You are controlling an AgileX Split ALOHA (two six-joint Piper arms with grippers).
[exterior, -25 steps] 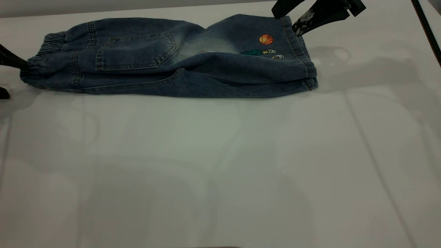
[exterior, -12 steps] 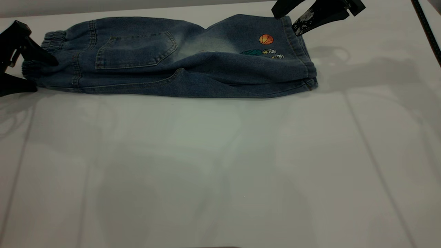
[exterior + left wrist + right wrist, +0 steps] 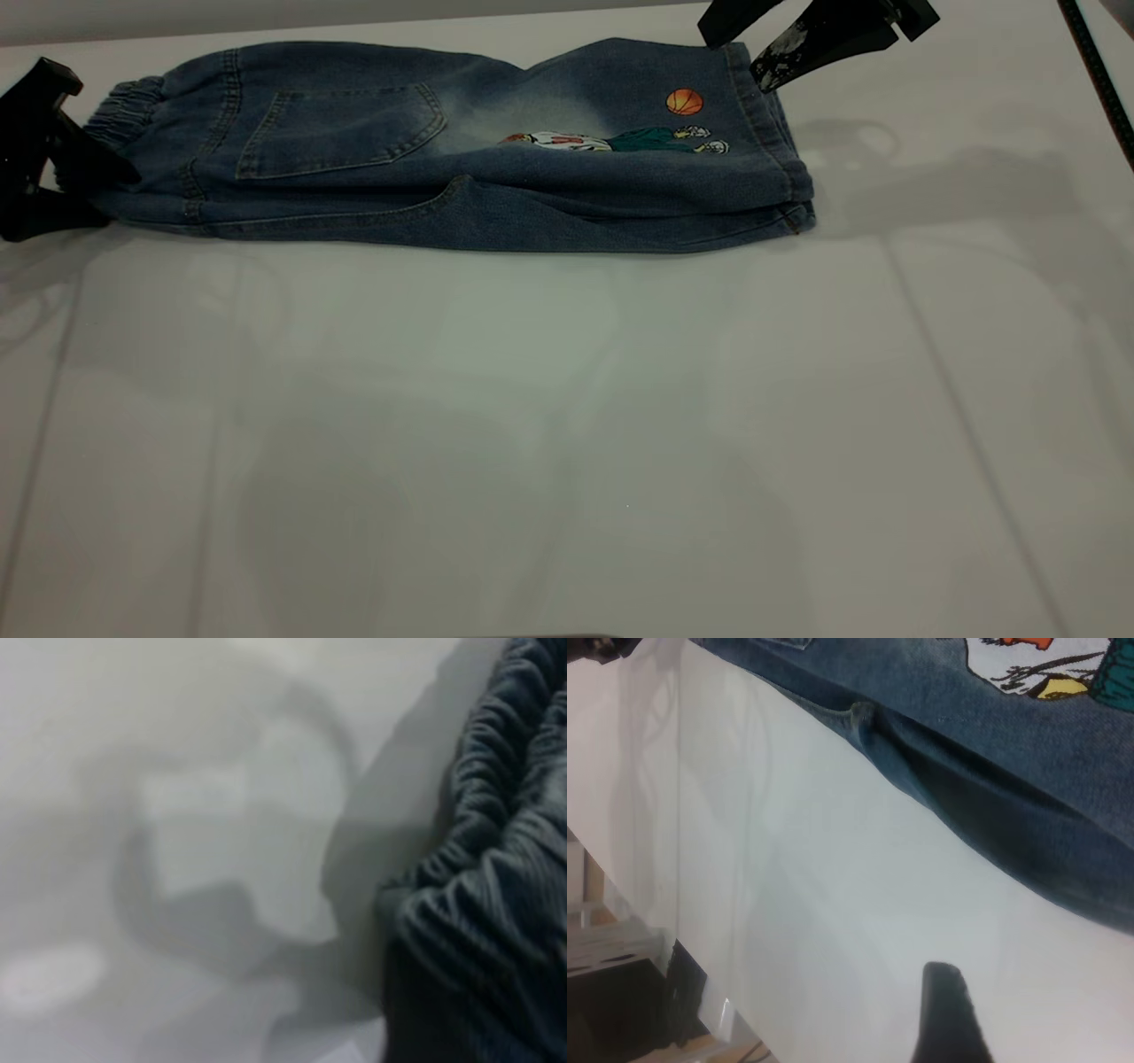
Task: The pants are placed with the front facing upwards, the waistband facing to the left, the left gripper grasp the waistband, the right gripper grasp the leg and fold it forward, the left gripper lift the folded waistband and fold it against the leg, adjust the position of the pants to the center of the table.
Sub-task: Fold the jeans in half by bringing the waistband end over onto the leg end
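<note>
Two robot tools flanked the folded denim pants (image 3: 461, 151), which lay along the far side of the white table (image 3: 567, 425). The left tool (image 3: 75, 182) was closed on the ruched waistband (image 3: 124, 102) at the pants' left end. The right tool (image 3: 740, 58) hovered, jaws apart, just above the leg hem (image 3: 780, 142) near the basketball print (image 3: 684, 101).

No words, labels or numbers can be read; the pants (image 3: 461, 151) carry only a picture print.
</note>
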